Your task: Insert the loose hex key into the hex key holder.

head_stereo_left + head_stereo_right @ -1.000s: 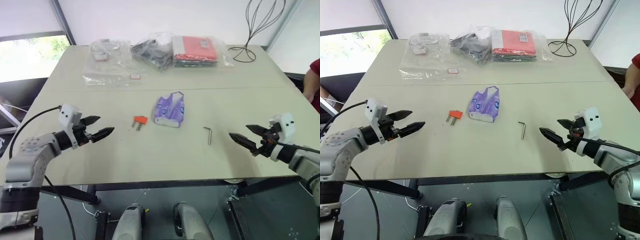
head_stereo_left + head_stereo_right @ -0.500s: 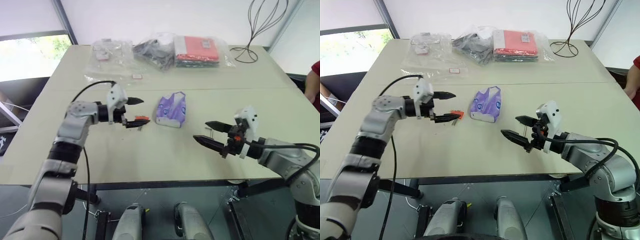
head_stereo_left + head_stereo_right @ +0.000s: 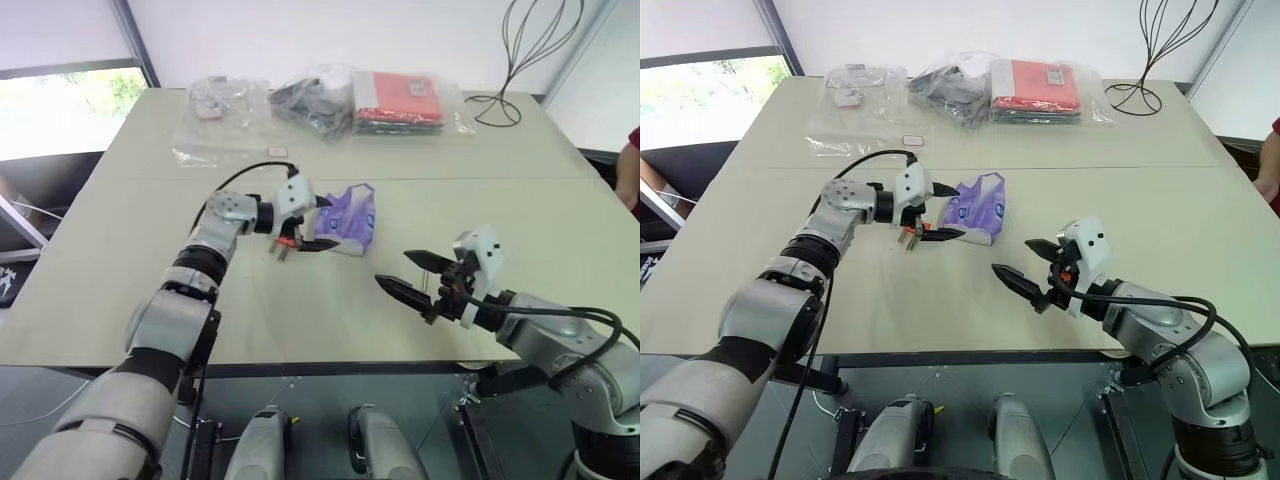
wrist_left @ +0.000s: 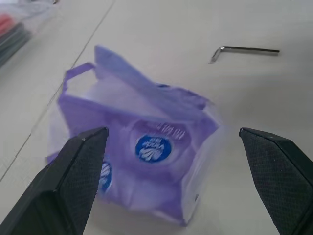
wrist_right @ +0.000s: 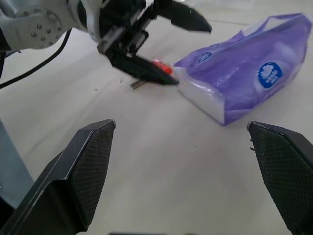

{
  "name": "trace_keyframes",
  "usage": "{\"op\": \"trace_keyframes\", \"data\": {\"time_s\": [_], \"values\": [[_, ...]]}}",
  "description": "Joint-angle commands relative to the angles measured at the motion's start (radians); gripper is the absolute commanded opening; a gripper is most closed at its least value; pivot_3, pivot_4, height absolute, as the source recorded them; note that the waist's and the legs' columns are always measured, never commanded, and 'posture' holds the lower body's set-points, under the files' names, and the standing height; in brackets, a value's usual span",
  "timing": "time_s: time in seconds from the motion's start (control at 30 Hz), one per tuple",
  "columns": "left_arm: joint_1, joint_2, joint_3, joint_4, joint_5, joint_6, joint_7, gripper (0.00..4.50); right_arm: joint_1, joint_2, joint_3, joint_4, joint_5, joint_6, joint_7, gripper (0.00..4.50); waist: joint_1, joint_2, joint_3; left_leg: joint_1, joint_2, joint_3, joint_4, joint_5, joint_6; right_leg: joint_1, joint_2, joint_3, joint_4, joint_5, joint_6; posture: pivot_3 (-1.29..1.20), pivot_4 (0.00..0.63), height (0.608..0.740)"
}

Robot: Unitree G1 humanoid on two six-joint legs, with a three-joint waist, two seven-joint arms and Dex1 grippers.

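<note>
The orange-red hex key holder (image 3: 284,241) lies on the table with its short keys pointing toward the near edge. It sits just left of a purple pouch (image 3: 352,217). My left gripper (image 3: 330,225) hangs open over the holder, its lower finger (image 5: 142,68) crossing in front of the block, and it points at the pouch. The loose hex key (image 4: 244,49) lies flat on the table to the right of the pouch. Right of the pouch and nearer the front edge, my right gripper (image 3: 393,268) is open and empty, pointing left.
Clear plastic bags with dark and red contents (image 3: 360,100) lie at the back of the beige table (image 3: 120,270). A black wire stand (image 3: 520,60) rises at the back right. A person's red sleeve (image 3: 632,160) shows at the right edge.
My left arm swung right from the table's left side to the holder and pouch. My right gripper moved left toward the middle, then held still. Both stayed open.
</note>
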Motion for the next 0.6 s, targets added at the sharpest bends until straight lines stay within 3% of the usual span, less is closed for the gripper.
{"op": "trace_keyframes", "data": {"time_s": [0.03, 0.27, 0.47, 0.6], "values": [[-0.030, -0.005, -0.029, 0.024, 0.074, -0.039, 0.048, 3.58, 0.001, 0.009, -0.026, -0.036, -0.001, -0.031, -0.018, 4.50, -0.002, 0.000, 0.000, 0.000, 0.000, 0.000, 0.000, 0.000, 0.000, 0.000, 0.000, 0.000, 0.000, 0.000, 0.000, 0.00, 0.150, 0.740], [-0.025, -0.007, -0.042, 0.059, 0.146, -0.053, 0.100, 0.03, 0.020, 0.009, -0.043, -0.045, -0.004, -0.044, -0.042, 4.50, -0.001, 0.000, 0.000, 0.001, 0.000, -0.001, 0.000, 0.000, 0.000, 0.000, 0.001, 0.000, 0.002, 0.000, 0.000, 0.00, 0.150, 0.740], [-0.026, -0.014, -0.030, 0.059, 0.166, -0.086, 0.164, 0.03, 0.024, 0.003, -0.049, -0.042, 0.001, -0.046, -0.043, 4.50, 0.000, 0.000, 0.000, 0.001, 0.000, -0.001, 0.000, 0.000, 0.000, 0.000, 0.000, 0.000, 0.002, 0.000, 0.000, 0.00, 0.150, 0.740], [-0.064, -0.033, 0.044, 0.036, 0.104, -0.116, 0.221, 0.03, 0.016, -0.009, -0.047, -0.032, 0.010, -0.044, -0.020, 4.50, 0.001, 0.000, 0.000, 0.001, 0.000, -0.001, 0.000, 0.000, 0.000, 0.000, 0.001, 0.000, 0.003, 0.000, 0.000, 0.00, 0.150, 0.740]]}}
